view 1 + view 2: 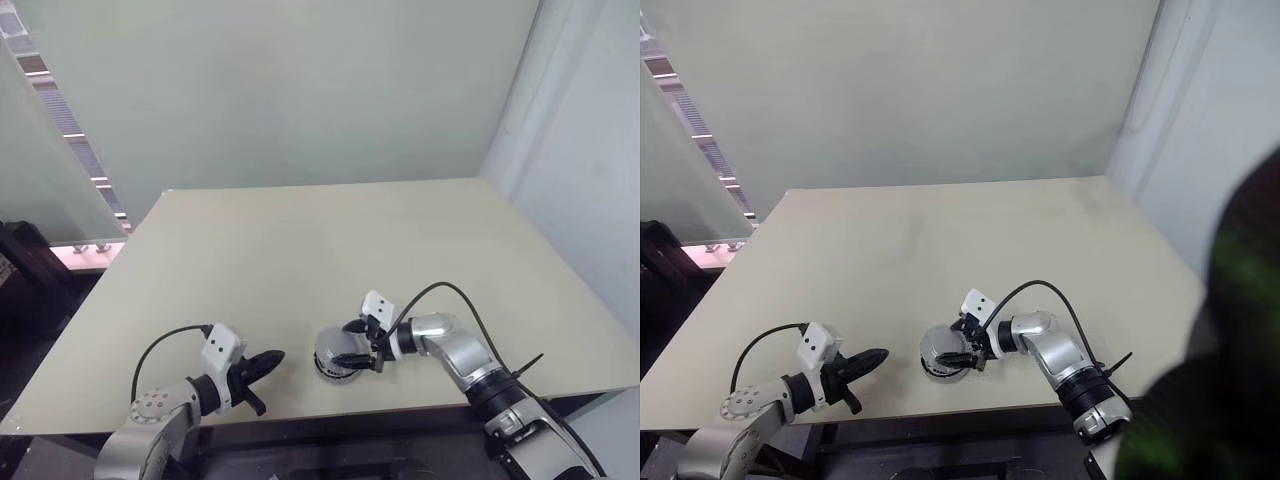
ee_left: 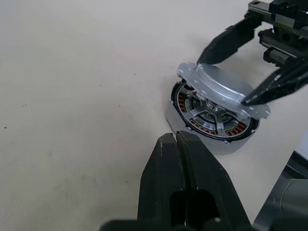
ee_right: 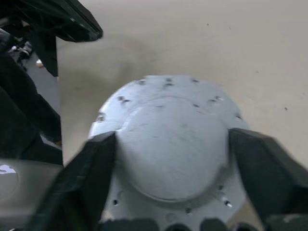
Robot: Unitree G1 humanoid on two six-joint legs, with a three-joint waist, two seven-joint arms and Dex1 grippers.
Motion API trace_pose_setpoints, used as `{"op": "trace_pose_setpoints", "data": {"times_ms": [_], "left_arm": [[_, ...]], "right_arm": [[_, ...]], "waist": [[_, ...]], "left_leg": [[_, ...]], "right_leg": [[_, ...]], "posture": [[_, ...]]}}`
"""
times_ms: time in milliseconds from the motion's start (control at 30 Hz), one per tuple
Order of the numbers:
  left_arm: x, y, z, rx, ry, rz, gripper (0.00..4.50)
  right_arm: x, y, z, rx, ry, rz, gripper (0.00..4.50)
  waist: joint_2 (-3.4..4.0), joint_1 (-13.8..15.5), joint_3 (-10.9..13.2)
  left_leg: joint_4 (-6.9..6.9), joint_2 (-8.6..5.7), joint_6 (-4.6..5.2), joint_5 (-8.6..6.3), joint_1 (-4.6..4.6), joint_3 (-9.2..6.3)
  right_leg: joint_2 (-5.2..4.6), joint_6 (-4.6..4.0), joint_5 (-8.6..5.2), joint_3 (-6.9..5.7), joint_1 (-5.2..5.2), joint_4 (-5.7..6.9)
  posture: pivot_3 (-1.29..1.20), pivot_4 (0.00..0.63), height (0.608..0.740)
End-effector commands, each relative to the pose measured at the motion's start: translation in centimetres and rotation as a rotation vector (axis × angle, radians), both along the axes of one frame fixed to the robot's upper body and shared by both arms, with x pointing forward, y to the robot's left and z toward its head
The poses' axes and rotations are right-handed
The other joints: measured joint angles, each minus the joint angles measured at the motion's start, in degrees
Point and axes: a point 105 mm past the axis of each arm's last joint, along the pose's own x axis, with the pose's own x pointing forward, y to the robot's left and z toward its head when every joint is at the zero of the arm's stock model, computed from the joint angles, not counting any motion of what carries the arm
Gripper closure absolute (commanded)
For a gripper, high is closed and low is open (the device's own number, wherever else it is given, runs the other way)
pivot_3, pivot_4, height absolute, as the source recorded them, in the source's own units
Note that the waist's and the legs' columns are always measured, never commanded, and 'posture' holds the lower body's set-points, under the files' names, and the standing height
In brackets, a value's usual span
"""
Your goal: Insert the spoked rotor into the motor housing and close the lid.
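A beige worktop (image 1: 300, 260) meets a pale green wall (image 1: 280, 90); the right gripper (image 1: 362, 345) clasps the lid (image 2: 222, 89) over the motor housing (image 2: 211, 126), while the left gripper (image 1: 262, 368) has its jaws pressed together.

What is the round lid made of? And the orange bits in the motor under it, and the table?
The lid looks like metal: dull silver-grey, matte, with small screw holes round its rim. The orange-brown bits in the motor housing look like copper wire windings, though too fine to be sure. The table has a smooth, pale beige top, maybe laminate or painted board; the look leaves that open.
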Motion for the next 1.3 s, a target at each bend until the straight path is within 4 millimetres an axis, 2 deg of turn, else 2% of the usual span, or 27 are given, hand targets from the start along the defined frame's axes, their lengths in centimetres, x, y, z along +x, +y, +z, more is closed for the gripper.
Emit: {"op": "trace_pose_setpoints", "data": {"times_ms": [33, 600, 833, 1300], "left_arm": [[0.4, -0.1, 1.4, -0.004, -0.054, -0.015, 4.5], [0.7, -0.7, 1.0, -0.018, -0.05, -0.028, 4.5], [0.8, -0.9, 0.8, -0.027, -0.048, -0.028, 4.5], [0.6, -1.1, 0.4, -0.037, -0.047, -0.022, 4.5]], "right_arm": [[0.7, 0.3, 1.4, -0.019, -0.051, 0.0, 1.28], [-0.1, 0.5, 0.0, -0.32, -0.048, -0.025, 1.28], [0.0, 0.2, -0.4, -0.37, -0.012, -0.082, 1.28], [-0.2, 0.8, 0.0, -0.381, 0.051, -0.163, 1.28]], "waist": [[0.0, 0.0, 0.0], [0.0, 0.0, 0.0], [0.0, 0.0, 0.0], [0.0, 0.1, 0.0]], "left_leg": [[0.0, 0.0, 0.0, 0.0, 0.0, 0.0], [0.03, -0.04, 0.0, 0.0, 0.02, -0.03], [0.07, -0.05, 0.0, 0.0, 0.05, -0.04], [0.07, -0.12, 0.0, 0.0, 0.03, -0.08]], "right_leg": [[0.0, 0.0, 0.0, 0.0, 0.0, 0.01], [-0.02, 0.0, 0.0, 0.0, 0.05, 0.02], [-0.02, 0.0, 0.0, 0.0, 0.09, 0.02], [-0.06, 0.0, 0.0, 0.01, 0.1, 0.02]], "posture": [[0.0, 0.0, 0.74], [0.0, 0.0, 0.74], [0.0, 0.0, 0.74], [0.0, 0.0, 0.74]]}}
